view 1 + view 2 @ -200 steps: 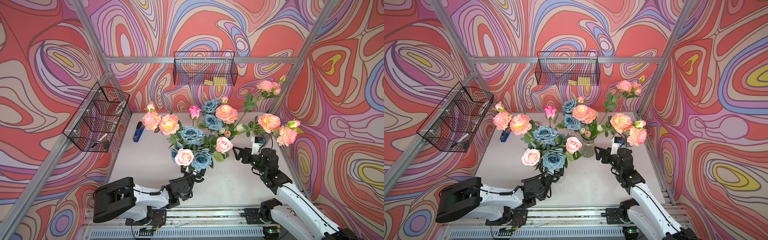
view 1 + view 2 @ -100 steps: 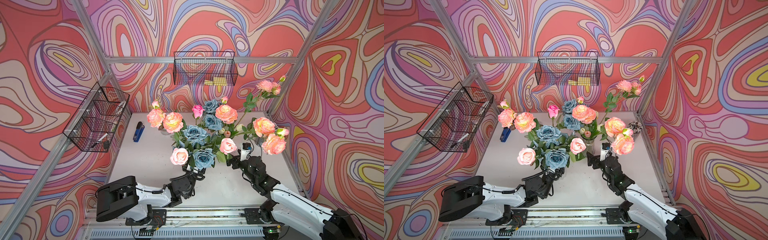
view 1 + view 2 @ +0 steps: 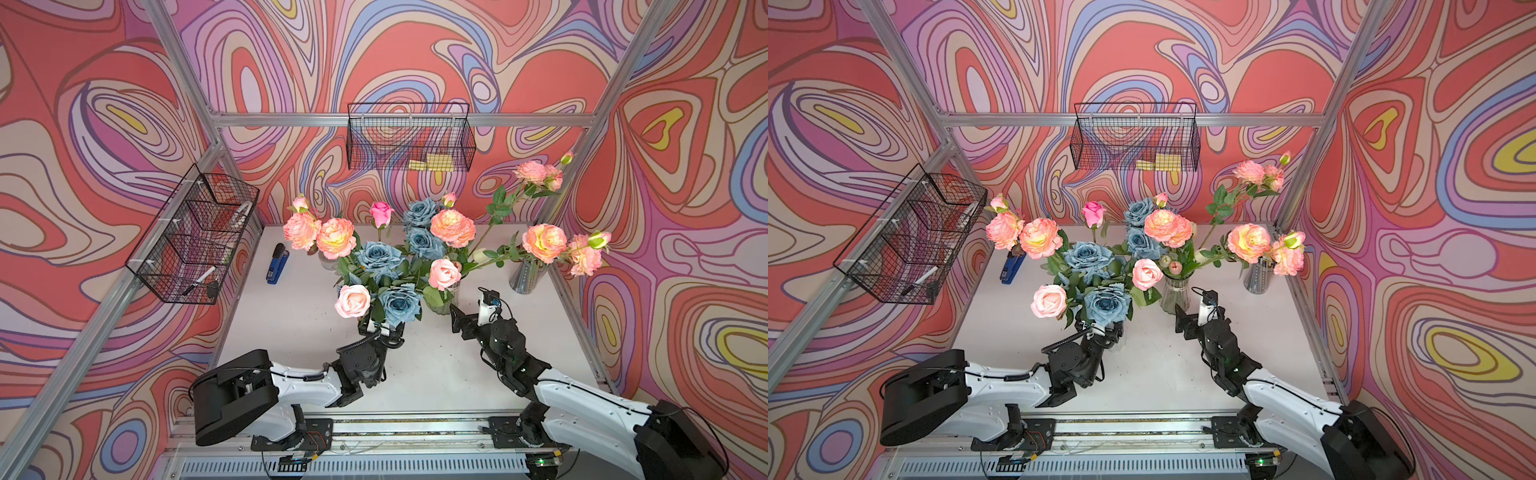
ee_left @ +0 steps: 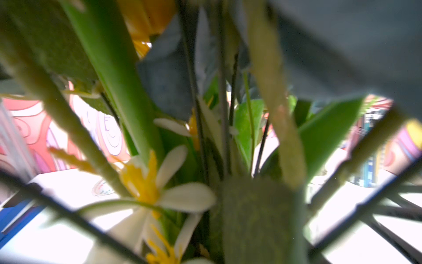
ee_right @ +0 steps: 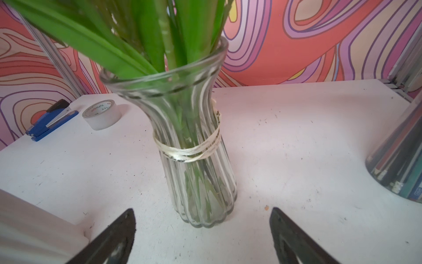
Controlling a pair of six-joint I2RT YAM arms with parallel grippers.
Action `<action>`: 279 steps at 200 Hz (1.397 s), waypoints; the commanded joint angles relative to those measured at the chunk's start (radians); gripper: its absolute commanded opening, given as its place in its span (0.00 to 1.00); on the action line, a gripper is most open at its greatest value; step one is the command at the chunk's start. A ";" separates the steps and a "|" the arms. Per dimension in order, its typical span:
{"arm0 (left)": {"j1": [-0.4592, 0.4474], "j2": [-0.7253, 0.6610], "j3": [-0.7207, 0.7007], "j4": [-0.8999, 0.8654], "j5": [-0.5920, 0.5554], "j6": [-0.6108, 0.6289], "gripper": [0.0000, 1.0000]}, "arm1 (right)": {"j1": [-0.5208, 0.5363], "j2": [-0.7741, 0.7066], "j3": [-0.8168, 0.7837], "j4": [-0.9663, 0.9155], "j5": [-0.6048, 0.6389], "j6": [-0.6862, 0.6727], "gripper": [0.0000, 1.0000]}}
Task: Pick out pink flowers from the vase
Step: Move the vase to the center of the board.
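Materials and finishes
Vase (image 5: 198,173): clear ribbed glossy glass; tabletop (image 5: 296,141): matt white, scuffed; basket (image 3: 407,104): black metal wire.

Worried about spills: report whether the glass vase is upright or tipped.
Upright: the glass vase stands on its base on the table, stems rising from its mouth.

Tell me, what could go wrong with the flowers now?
The right hand is open right in front of the ribbed clear glass vase; a nudge might tip it, since tall green stems lean out. The left hand is buried among crowded stems, so pulling the pale pink rose might drag the dusty-blue roses along.
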 commanded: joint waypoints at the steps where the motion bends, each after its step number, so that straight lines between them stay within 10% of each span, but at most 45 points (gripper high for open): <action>1: 0.046 -0.005 0.053 0.058 0.018 0.024 0.08 | 0.054 0.103 -0.006 0.199 0.095 -0.083 0.94; 154: 0.226 0.158 0.199 0.059 0.096 -0.060 0.04 | 0.086 0.702 0.192 0.954 0.363 -0.400 0.98; 279: 0.256 0.200 0.247 0.059 0.107 -0.053 0.03 | 0.018 0.833 0.309 0.957 0.437 -0.360 0.86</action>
